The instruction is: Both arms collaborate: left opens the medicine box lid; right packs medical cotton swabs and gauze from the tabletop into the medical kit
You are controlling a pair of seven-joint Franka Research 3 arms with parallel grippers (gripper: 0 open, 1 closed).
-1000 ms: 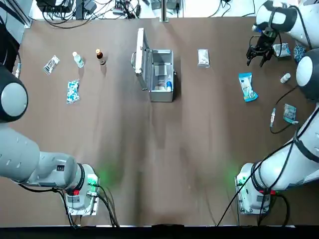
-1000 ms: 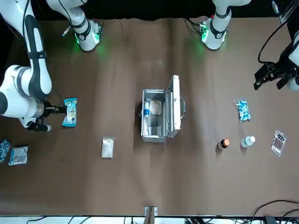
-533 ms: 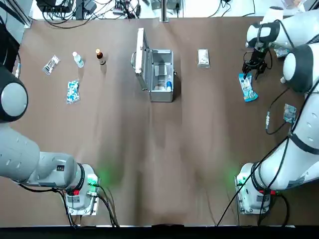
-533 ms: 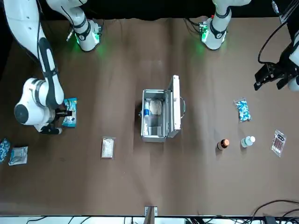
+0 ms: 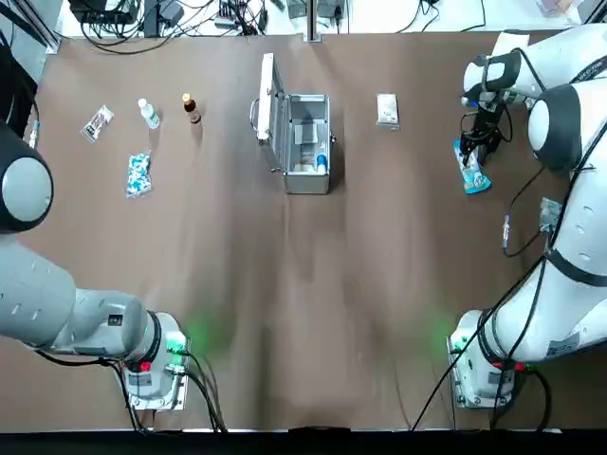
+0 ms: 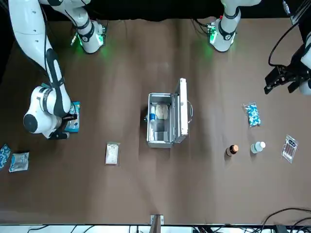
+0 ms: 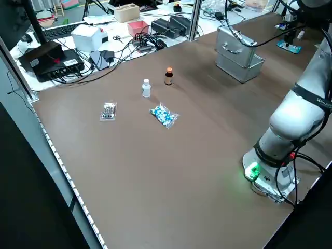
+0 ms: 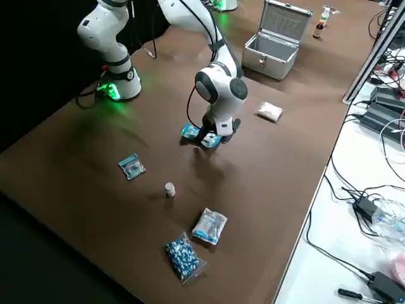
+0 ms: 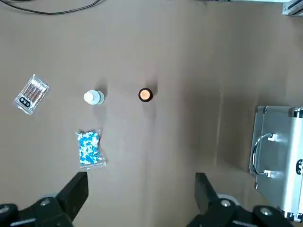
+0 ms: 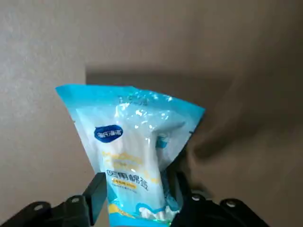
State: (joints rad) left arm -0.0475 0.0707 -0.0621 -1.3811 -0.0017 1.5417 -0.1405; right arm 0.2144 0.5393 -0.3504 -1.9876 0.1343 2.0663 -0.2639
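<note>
The medical kit (image 5: pixel 307 182) stands open at the far middle of the tabletop (image 5: pixel 303 284), its lid (image 5: pixel 268 100) upright. The blue medical cotton swabs packet (image 5: pixel 473 175) lies far right. My right gripper (image 5: pixel 471 150) is down on its far end. In the right wrist view the fingers (image 10: pixel 100 189) straddle the swabs packet (image 10: pixel 137 142). The white gauze (image 5: pixel 386 110) lies between kit and swabs. My left gripper (image 6: pixel 284 80) hovers open over the left side, near the speckled packet; its fingers (image 9: pixel 78 189) stand wide apart.
Left of the kit are a brown bottle (image 5: pixel 192 107), a white bottle (image 5: pixel 149 113), a speckled packet (image 5: pixel 138 173) and a small clear packet (image 5: pixel 97 122). At the far right corner lie other packets (image 6: pixel 18 161) and a small white bottle (image 8: pixel 169 189).
My right gripper has swung from the far right corner inward to the swabs packet and come down on its end. The left arm and the kit have not moved.
</note>
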